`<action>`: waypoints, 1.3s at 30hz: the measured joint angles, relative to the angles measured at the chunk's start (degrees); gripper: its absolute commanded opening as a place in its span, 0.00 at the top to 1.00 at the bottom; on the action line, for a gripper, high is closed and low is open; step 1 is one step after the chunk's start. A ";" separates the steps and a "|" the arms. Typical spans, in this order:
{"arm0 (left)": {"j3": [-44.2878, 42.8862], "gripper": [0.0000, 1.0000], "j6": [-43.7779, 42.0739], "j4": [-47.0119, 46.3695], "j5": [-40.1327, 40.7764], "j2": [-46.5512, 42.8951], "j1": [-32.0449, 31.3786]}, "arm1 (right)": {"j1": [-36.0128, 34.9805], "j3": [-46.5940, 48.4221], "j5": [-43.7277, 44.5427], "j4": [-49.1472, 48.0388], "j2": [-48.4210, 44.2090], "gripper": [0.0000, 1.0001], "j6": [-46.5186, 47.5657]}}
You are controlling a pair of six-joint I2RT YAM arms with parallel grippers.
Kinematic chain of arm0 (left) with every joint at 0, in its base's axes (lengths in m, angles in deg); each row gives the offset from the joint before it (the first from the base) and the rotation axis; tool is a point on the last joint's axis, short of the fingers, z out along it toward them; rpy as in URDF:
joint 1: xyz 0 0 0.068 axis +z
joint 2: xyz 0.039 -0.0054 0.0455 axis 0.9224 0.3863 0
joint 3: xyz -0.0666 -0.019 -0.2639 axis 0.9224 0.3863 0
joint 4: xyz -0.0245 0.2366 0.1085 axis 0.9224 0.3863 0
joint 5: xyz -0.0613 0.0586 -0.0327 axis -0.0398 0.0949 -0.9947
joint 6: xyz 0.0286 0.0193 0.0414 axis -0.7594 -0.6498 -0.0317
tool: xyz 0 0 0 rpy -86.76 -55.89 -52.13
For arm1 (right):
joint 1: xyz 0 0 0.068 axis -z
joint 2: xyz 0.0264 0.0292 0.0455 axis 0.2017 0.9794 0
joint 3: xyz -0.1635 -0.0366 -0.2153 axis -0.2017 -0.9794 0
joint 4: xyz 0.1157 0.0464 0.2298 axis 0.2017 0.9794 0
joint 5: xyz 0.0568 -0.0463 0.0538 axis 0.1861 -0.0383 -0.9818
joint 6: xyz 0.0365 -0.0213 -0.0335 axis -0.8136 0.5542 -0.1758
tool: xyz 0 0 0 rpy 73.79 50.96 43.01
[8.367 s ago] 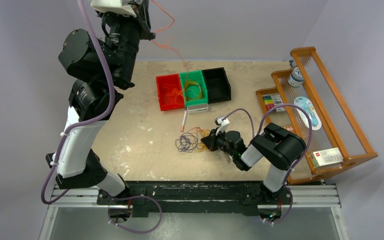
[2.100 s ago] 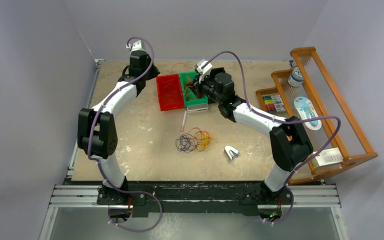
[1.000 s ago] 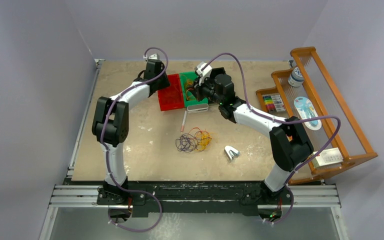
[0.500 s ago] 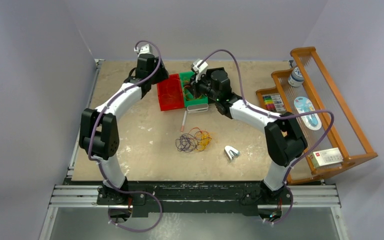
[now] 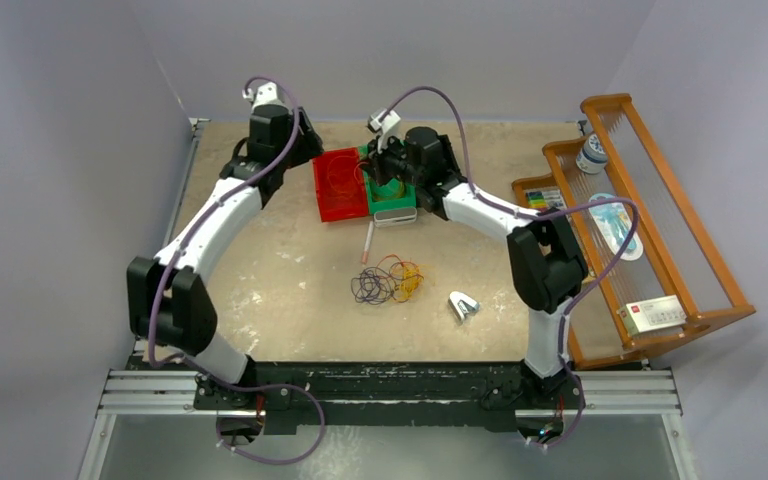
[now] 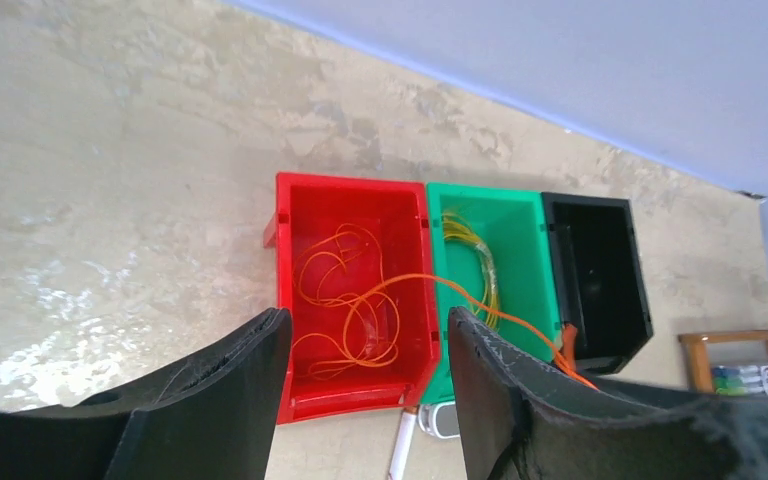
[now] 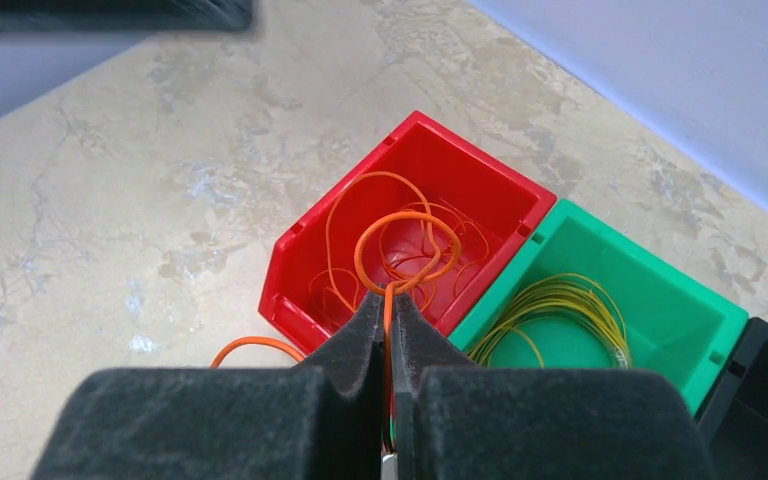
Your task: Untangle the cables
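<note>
Red-orange cable (image 6: 352, 300) lies looped in the red bin (image 6: 290, 300), one strand running across toward the green bin (image 6: 520, 215). My right gripper (image 7: 390, 300) is shut on that orange cable just above the red bin (image 7: 305, 270), a loop sticking out past its tips. My left gripper (image 6: 368, 330) hovers open over the red bin, nothing between its fingers. Yellow cable (image 7: 560, 310) is coiled in the green bin (image 7: 680, 310). A tangle of purple, orange and yellow cables (image 5: 385, 282) lies mid-table. From above, the left gripper (image 5: 302, 152) and right gripper (image 5: 380, 168) flank the bins.
A black bin (image 6: 595, 280) adjoins the green one. A white marker (image 5: 368, 240) and a small white device (image 5: 395, 216) lie just in front of the bins, a white clip (image 5: 463, 306) right of the tangle. A wooden rack (image 5: 660, 200) with small items lines the right edge.
My left gripper has opened and drawn back up and left from the red bin. The right arm shifted left over the bins, still gripping the orange cable.
</note>
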 measured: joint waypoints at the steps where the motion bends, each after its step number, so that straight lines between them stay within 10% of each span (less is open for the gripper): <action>1: 0.13 0.42 -0.17 0.31 0.37 -1.81 0.02 | 0.00 0.90 0.00 0.52 0.70 1.00 0.02; 39: 10.32 0.42 -6.93 6.27 6.43 -14.23 1.86 | -6.75 33.51 17.70 21.59 27.58 1.00 10.05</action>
